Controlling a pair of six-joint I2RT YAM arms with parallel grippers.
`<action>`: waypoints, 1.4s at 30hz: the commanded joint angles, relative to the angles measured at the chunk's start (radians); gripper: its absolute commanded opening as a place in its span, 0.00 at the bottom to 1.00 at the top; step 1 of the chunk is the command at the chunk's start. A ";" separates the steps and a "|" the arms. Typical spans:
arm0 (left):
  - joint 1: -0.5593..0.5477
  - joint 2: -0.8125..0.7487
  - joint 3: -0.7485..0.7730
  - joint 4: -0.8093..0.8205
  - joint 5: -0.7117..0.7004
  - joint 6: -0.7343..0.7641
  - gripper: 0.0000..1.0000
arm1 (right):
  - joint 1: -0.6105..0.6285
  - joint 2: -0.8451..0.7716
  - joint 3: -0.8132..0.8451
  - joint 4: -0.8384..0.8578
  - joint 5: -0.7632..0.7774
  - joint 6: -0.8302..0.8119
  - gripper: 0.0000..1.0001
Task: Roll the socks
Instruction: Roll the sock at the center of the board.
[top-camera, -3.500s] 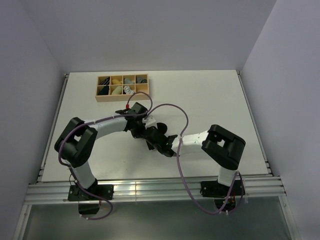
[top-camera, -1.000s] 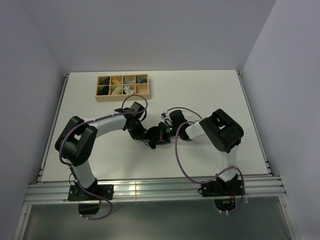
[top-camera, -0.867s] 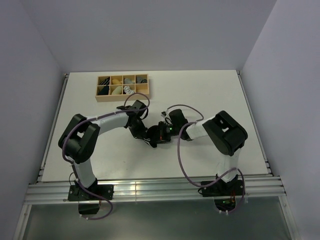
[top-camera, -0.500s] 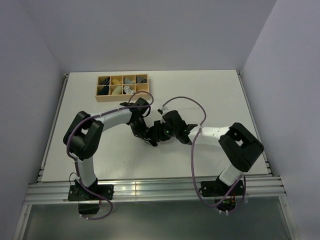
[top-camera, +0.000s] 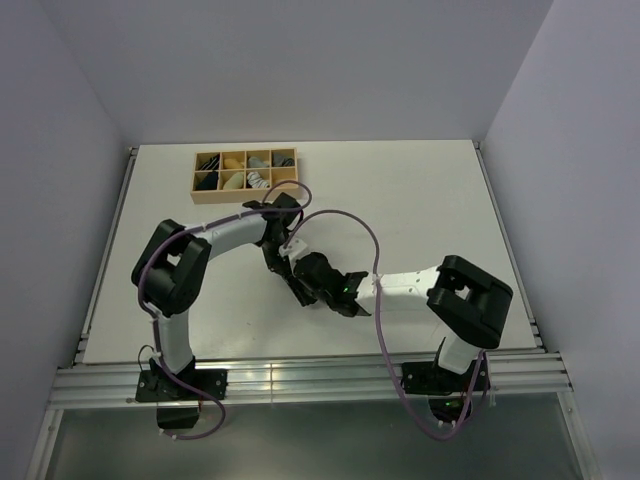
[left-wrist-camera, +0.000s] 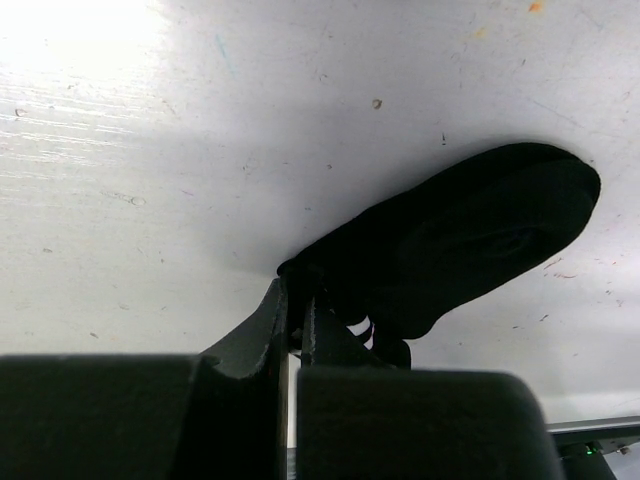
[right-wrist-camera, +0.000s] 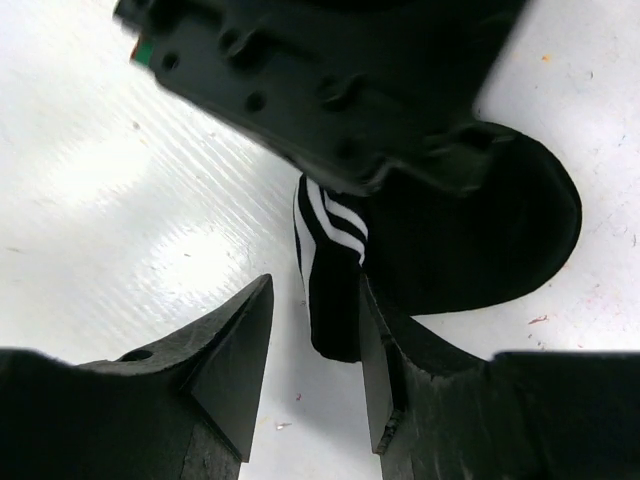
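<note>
The black sock (left-wrist-camera: 470, 230) with three white bands (right-wrist-camera: 335, 215) lies on the white table. My left gripper (left-wrist-camera: 297, 292) is shut on the sock's edge next to the banded cuff. My right gripper (right-wrist-camera: 315, 310) is open, and the banded cuff end (right-wrist-camera: 335, 300) hangs between its jaws, touching the right finger (right-wrist-camera: 375, 370). In the top view both grippers meet at the table's middle, left (top-camera: 292, 272) and right (top-camera: 313, 290), and they hide most of the sock. A white sock with dark stripes (top-camera: 257, 180) lies in a tray compartment.
A wooden compartment tray (top-camera: 245, 193) with several sock rolls stands at the back left. The left gripper's black body (right-wrist-camera: 320, 80) fills the top of the right wrist view. Purple cables (top-camera: 340, 215) loop over both arms.
My right gripper has opened, with its jaws now around the cuff. My left gripper stays shut on the sock.
</note>
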 joint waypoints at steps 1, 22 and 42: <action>-0.002 0.057 0.002 -0.027 -0.057 0.043 0.00 | 0.031 0.031 0.048 0.019 0.120 -0.074 0.47; 0.023 -0.077 -0.070 0.058 -0.044 -0.005 0.46 | -0.050 0.052 -0.001 0.047 -0.134 0.060 0.00; 0.060 -0.353 -0.336 0.348 0.022 -0.144 0.67 | -0.498 0.288 -0.230 0.688 -0.963 0.719 0.00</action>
